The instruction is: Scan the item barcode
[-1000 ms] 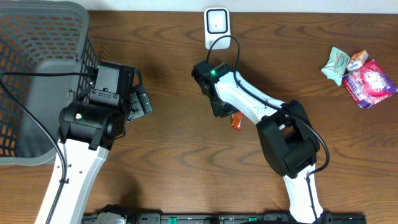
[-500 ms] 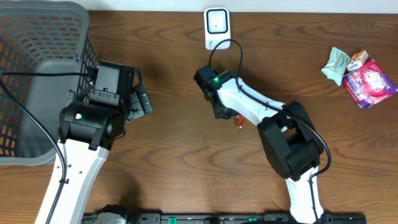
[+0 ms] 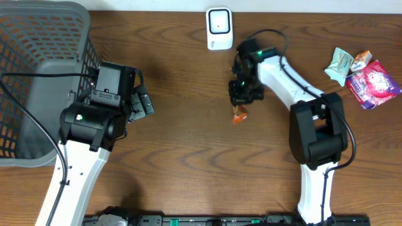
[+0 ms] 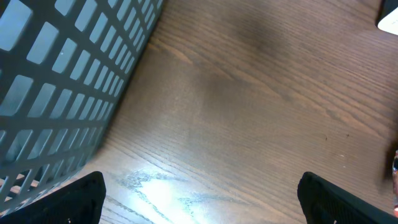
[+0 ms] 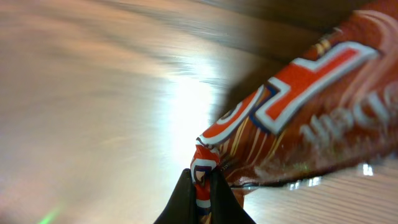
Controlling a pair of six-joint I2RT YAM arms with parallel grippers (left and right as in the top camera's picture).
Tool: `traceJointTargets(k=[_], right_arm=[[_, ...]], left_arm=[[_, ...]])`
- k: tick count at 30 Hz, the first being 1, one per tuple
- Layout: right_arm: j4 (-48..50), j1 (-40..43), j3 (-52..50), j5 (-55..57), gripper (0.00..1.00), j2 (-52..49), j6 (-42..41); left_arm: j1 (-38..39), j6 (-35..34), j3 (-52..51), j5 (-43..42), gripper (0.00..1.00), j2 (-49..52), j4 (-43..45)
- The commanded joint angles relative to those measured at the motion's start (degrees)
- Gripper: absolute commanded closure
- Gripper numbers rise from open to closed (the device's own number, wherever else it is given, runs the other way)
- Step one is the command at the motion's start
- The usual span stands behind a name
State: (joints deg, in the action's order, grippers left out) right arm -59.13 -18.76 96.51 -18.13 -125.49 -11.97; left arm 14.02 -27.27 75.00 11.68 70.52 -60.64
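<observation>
Pinching one orange packet (image 5: 298,118), right gripper (image 5: 202,186); three other packets (image 3: 370,83), one scanner (image 3: 218,28)

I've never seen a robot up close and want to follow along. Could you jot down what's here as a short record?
Held item: orange-red snack bar, wrapper end pinched
Right gripper: shut on the snack bar
Left gripper: open, empty, beside the basket
Scanner: white, at the far table edge, apart from the bar
Other items: snack packets, far right
</observation>
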Motion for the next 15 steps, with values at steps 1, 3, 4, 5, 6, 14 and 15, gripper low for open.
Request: traceJointTargets(k=[1,3,4,5,6,14,15], right_arm=[[-1.4,0.7,4.2,-21.7,0.99,0.2,9.2],[-1.5,0.8,4.6,-26.6,0.99,0.9,11.8],[-1.5,0.8,4.6,-28.9,0.99,1.2,13.1],[-1.5,0.8,4.6,-30.9,0.99,1.4,14.8],[-1.6,0.8,4.6,-32.8,0.99,1.5,16.4],[0.1,1.1,-1.2,-26.5,0.99,1.5,18.1],[1.3,1.1,-3.0,-25.4,0.99,1.5,18.0]], left_arm=[[-0.2,-0.9,0.2,-0.3,0.02,0.1,-0.2],[-0.2,-0.9,0.2,-0.3,0.02,0.1,-0.2],[-0.2,-0.9,0.2,-0.3,0.02,0.1,-0.2],[-0.2,-0.9,0.2,-0.3,0.02,0.1,-0.2],[-0.2,-0.9,0.2,-0.3,0.02,0.1,-0.2],[-0.2,-0.9,0.2,-0.3,0.02,0.1,-0.2],[-0.2,-0.9,0.2,-0.3,0.02,0.1,-0.2]])
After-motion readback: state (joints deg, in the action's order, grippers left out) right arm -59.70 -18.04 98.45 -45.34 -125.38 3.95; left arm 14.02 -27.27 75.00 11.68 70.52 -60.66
